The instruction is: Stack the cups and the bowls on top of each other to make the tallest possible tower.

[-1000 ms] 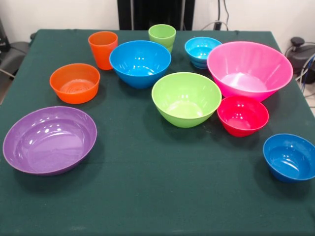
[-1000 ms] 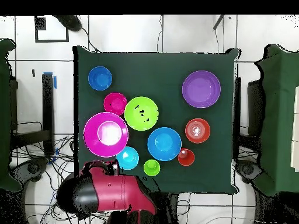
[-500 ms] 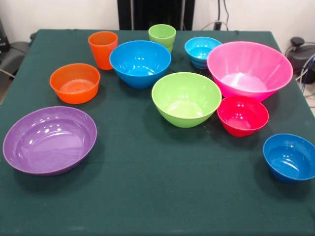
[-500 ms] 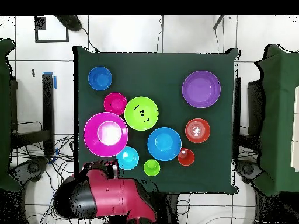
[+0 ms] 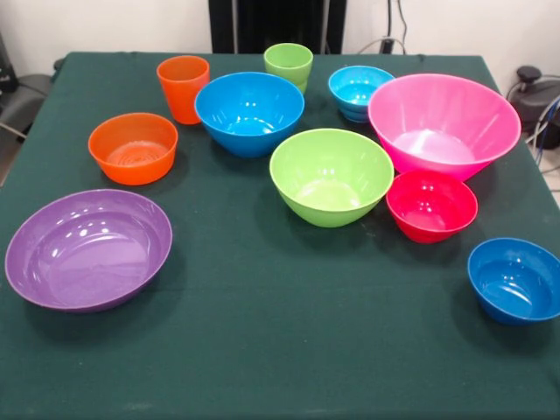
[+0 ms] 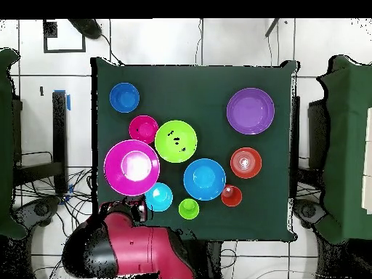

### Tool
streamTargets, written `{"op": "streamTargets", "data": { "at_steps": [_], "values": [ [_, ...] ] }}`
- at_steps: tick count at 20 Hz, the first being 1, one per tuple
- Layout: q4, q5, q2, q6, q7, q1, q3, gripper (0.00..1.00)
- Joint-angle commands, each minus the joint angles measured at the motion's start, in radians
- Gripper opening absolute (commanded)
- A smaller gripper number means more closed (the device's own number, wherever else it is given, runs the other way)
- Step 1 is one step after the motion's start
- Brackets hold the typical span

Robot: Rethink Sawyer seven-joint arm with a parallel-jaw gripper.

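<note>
The gripper sits just inside the table's robot-side edge (finger spread impossible to tell), touching nothing. Cups and bowls stand unstacked, the pink bowl nearest it.

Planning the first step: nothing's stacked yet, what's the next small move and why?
Probably swing the arm further out over the table toward the pink bowl, the widest base. Every bowl and cup sits separately on the cloth, and the arm is drawn back at the table's edge, its gripper unclear.

Dark green table cloth; pink bowl, purple bowl, lime bowl, red bowl, orange cup, light green cup.
</note>
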Motion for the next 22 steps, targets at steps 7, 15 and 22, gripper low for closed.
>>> {"op": "streamTargets", "data": {
  "at_steps": [7, 15, 22],
  "values": [
    [0.279, 0.003, -0.029, -0.149, 0.161, -0.010, 0.060, 1.00],
    [0.425, 0.019, -0.096, -0.206, 0.184, -0.014, 0.071, 1.00],
    [0.501, 0.058, -0.272, -0.087, 0.108, -0.035, 0.045, 1.00]
  ]
}}
